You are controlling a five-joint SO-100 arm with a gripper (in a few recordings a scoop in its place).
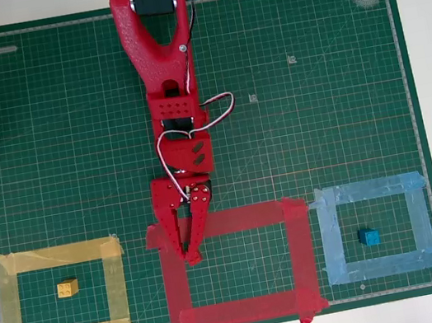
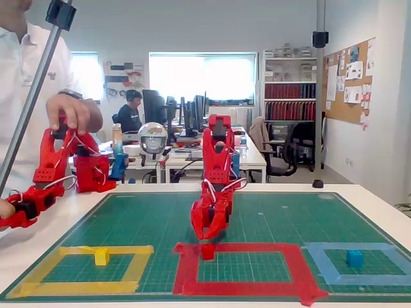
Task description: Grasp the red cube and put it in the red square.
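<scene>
My red gripper (image 1: 191, 255) reaches down into the upper left part of the red square (image 1: 303, 255), just inside its top tape strip. In the fixed view the red cube (image 2: 207, 251) sits right under the gripper (image 2: 206, 240), low at the mat and inside the red square (image 2: 298, 269) near its far left corner. The fingers converge on the cube's top and look shut just above it. In the overhead view the fingers cover the cube.
A yellow block (image 1: 68, 288) lies in the yellow tape frame (image 1: 117, 283) on the left. A blue block (image 1: 369, 236) lies in the light blue frame (image 1: 420, 217) on the right. The green cutting mat (image 1: 313, 94) carries everything.
</scene>
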